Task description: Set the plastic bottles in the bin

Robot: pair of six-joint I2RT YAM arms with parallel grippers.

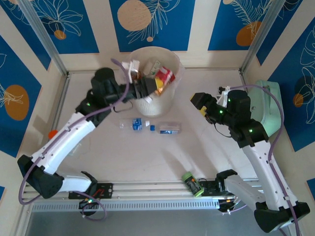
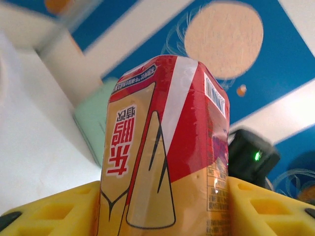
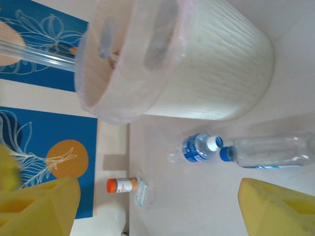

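At the far middle of the desk point(image 1: 147, 152) stands the bin point(image 1: 152, 105), with a heap of bottles point(image 1: 157, 69) in it. We see the left tool point(image 2: 160, 209) at the bin's mouth in the top view. Its yellow fingers point(image 2: 54, 209) are clamped on either side of a red-labelled bottle point(image 2: 167, 128).

The right tool point(image 3: 157, 206) hangs to the right of the bin, jaws wide, with nothing between them.

Just in front of the bin two bottles lie on their sides, caps nearly touching: a crumpled blue-labelled bottle point(image 1: 135, 124) and a clear bottle point(image 1: 168, 129). A green bottle point(image 1: 193, 183) lies at the near edge between the arm bases. An orange-capped bottle point(image 1: 53, 132) lies at the left edge, well apart from the others. A mint-green case point(image 1: 269, 105) sits at the right edge.
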